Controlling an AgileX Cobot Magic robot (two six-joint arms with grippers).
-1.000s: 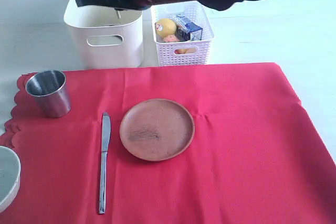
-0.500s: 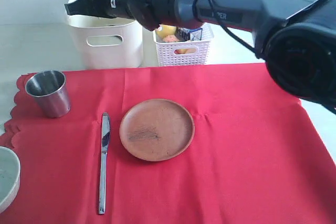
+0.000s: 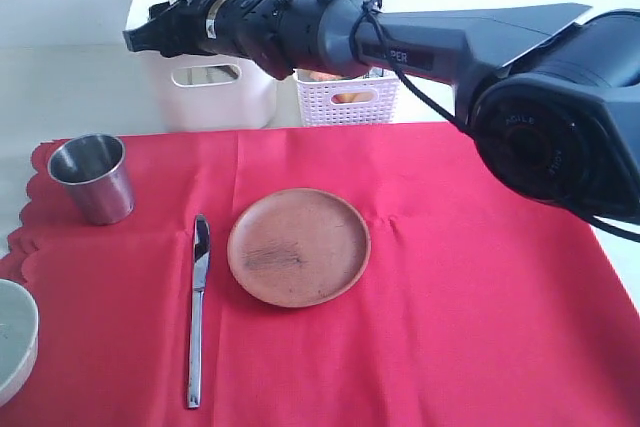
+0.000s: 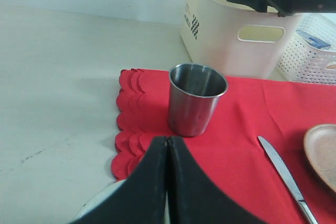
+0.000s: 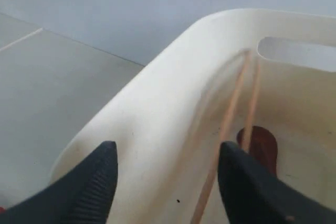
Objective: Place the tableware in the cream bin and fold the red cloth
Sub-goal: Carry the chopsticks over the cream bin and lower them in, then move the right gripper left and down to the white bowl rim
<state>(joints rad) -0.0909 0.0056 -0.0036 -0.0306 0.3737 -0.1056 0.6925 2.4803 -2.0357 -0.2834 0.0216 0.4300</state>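
Wooden chopsticks [image 5: 231, 114] and spoon [image 5: 258, 145] lie in the far cream bin [image 3: 250, 97] beneath the spread right gripper [image 5: 167, 153]; steel cup [image 3: 92, 177], knife [image 3: 198, 307], plate [image 3: 298, 245] and bowl [image 3: 12, 332] sit on the unfolded red cloth [image 3: 470, 277], left gripper [image 4: 167, 145] pressed together.

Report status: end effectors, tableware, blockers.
Left end effector shut, empty. Right end effector open over cream bin. Chopsticks, spoon inside; steel cup, knife, brown plate on red cloth, bowl at its edge. Nothing seen blocking.
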